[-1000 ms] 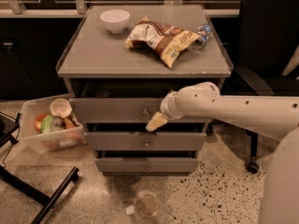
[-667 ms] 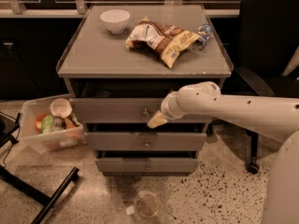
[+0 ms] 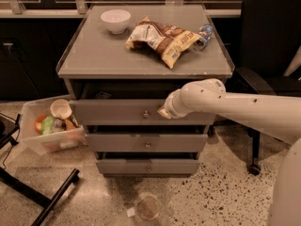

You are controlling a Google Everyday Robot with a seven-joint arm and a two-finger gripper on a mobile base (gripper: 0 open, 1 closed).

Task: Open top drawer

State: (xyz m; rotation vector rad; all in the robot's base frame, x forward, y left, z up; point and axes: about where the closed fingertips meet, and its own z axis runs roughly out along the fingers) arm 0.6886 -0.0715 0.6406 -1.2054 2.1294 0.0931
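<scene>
While the robot's white arm (image 3: 235,105) reaches across the grey three-drawer table (image 3: 94,55), its claw (image 3: 163,112) sits at the front of the wide shallow grey top drawer (image 3: 113,112), just right of the small round metal knob (image 3: 146,113); whether it grips anything I cannot tell; the drawer, uppermost of three, appears a little way out; a straight, level pull outward looks wisest, lest it skew.

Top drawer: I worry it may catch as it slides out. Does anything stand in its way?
Nothing visible does. The gripper is at the front of the wide grey top drawer, right of its small round metal knob. The clear plastic bin sits left of the cabinet, off the path.
</scene>
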